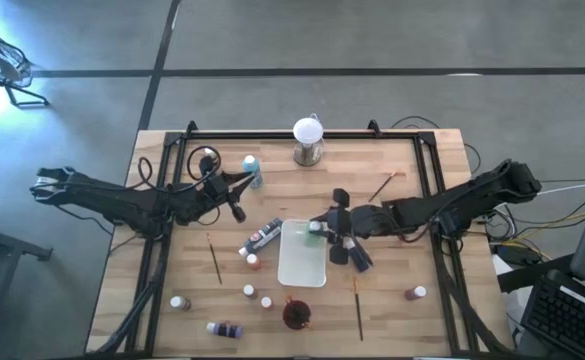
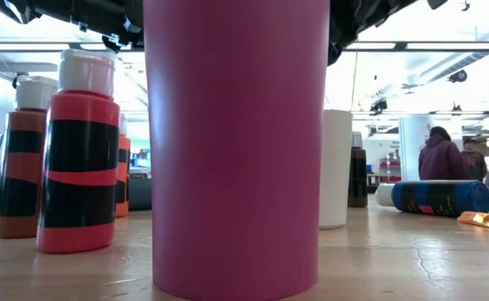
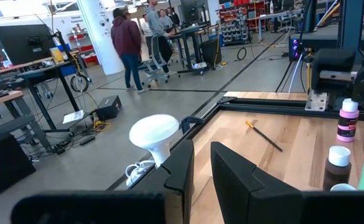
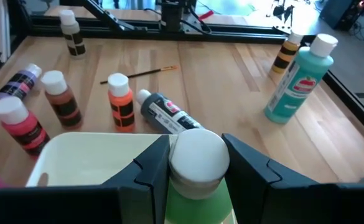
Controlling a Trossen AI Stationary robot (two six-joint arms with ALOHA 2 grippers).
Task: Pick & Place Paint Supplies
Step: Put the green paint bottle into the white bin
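Overhead view spans the table [image 1: 392, 300]; low view hugs the cup [image 2: 236, 150]; both share it.
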